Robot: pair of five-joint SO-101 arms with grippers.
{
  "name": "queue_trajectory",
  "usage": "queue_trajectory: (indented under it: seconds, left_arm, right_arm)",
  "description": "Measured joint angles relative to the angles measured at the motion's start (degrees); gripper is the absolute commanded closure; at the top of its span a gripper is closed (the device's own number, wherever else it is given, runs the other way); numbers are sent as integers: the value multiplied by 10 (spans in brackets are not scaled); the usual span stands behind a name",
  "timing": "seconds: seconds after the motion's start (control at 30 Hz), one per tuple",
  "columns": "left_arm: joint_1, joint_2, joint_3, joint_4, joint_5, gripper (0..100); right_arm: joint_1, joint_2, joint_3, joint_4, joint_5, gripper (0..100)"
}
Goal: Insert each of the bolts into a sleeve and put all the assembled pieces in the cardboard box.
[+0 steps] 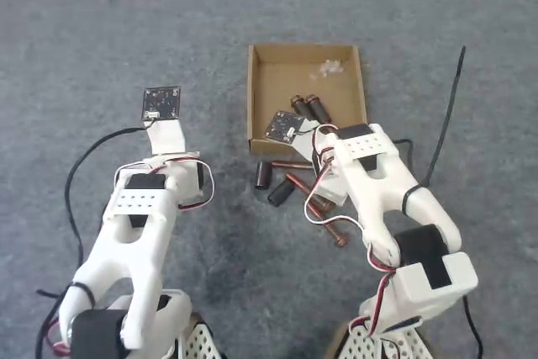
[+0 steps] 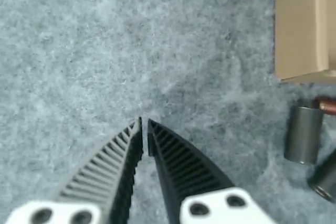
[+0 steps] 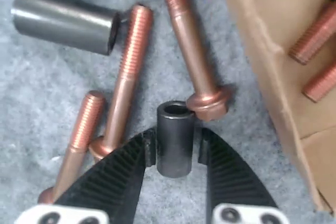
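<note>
Right wrist view: the short dark steel sleeve (image 3: 176, 148) rests on the grey desk (image 3: 42, 77) between the jaws of my right gripper (image 3: 176, 134), which is open, close beside it but not yet pressing. It should be stiff, smooth, slippery and rather heavy; I would hold its middle. My left gripper (image 2: 144, 127) is closed, empty.

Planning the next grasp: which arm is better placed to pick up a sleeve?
Right. The right gripper straddles a dark sleeve among the loose bolts, jaws open around it; the left gripper is shut over bare carpet.
</note>
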Motion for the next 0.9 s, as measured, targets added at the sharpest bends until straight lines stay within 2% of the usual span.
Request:
queue_trajectory:
  seconds: [0.33,0.5,0.63,0.9]
  left_arm:
    - [4,0,0,0,0,988]
    - [16,0,0,0,-2,988]
    - [16,0,0,0,-1,988]
    - [7,0,0,0,-1,988]
  right_arm:
    - [-13,6,-1,-1,0,874]
    - [-18,6,-1,-1,14,998]
    - [-18,6,-1,0,20,992]
    - [38,4,-1,6,-82,993]
